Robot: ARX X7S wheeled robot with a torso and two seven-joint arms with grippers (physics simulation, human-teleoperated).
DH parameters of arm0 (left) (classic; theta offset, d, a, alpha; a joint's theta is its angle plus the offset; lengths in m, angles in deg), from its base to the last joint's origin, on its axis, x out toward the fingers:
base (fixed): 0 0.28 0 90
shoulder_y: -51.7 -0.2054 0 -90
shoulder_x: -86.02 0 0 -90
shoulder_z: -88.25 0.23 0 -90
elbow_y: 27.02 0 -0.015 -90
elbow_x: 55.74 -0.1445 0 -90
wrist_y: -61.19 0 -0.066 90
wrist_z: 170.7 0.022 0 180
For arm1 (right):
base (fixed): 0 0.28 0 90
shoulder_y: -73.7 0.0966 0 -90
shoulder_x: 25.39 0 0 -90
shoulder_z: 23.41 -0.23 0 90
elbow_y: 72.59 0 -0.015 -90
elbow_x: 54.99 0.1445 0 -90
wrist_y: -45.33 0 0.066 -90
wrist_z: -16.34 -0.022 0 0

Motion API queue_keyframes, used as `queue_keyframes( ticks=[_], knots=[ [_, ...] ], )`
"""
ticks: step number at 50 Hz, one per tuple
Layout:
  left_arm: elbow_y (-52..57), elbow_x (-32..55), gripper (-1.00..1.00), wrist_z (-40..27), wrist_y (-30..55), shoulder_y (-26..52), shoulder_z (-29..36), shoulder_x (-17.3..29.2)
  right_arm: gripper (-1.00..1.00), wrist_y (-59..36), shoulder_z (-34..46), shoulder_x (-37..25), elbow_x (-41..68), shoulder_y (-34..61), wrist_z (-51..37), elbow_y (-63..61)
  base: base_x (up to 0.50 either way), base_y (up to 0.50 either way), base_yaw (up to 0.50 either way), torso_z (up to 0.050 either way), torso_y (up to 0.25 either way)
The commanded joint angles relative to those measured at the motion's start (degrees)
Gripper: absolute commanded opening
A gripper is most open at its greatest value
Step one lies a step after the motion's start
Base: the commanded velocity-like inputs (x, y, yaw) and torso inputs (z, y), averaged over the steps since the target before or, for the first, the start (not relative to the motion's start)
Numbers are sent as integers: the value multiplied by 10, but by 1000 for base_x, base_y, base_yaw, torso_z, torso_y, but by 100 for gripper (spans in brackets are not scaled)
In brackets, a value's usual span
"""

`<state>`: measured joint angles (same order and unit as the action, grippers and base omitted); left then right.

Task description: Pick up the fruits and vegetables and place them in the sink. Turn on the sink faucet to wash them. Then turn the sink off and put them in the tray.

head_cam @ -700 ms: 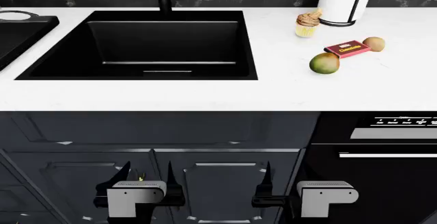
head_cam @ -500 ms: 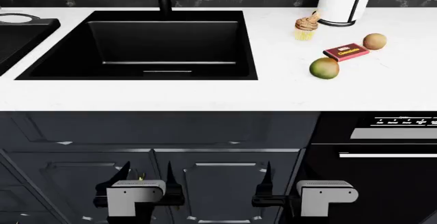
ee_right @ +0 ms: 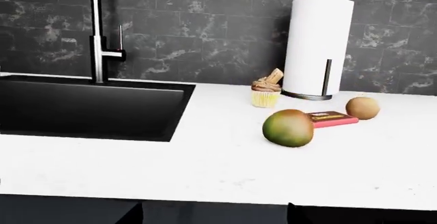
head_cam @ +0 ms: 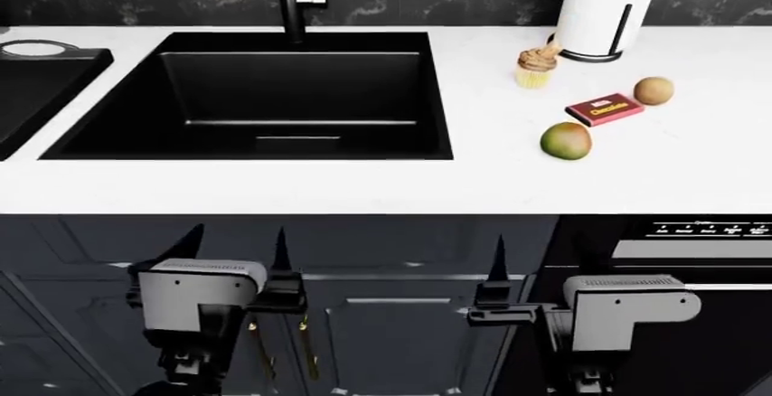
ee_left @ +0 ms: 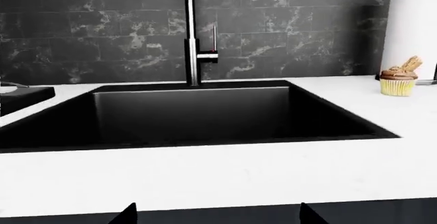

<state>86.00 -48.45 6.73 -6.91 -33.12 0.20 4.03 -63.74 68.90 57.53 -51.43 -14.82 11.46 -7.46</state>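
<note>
Head view: white counter [head_cam: 362,188] carrying sink [head_cam: 440,98], deep black, nothing inside it; faucet [head_cam: 289,3] at its rear edge. Right of sink: mango [head_cam: 566,140], nearest the front; red chocolate bar [head_cam: 605,108] just behind it; tan-brown fruit [head_cam: 653,90] beside the bar; cupcake [head_cam: 533,66] before the paper-towel roll [head_cam: 607,3]. Tray [head_cam: 36,89] at far left (partly cut off). Left tool [head_cam: 235,251] and right tool [head_cam: 497,274] below the counter front, fingers spread, holding nothing.
</note>
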Motion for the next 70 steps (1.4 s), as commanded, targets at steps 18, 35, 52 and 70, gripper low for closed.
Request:
queue_keyframes(
  ticks=[18,35,52,70],
  knots=[
    [240,110,100,7,366,189,-53,71,100,-201,-49,-50,43,68,0,-204,0,-326,0,50,0],
    [231,112,100,7,344,170,-46,71,100,-191,-47,-54,47,63,-4,-197,0,-500,0,50,0],
    [229,117,100,6,341,170,-42,76,100,-187,-44,-61,47,61,-11,-191,0,-500,0,50,0],
    [247,146,100,-4,401,213,-70,77,100,-234,-40,-78,44,89,-22,-217,0,-444,0,48,0]
  ],
)
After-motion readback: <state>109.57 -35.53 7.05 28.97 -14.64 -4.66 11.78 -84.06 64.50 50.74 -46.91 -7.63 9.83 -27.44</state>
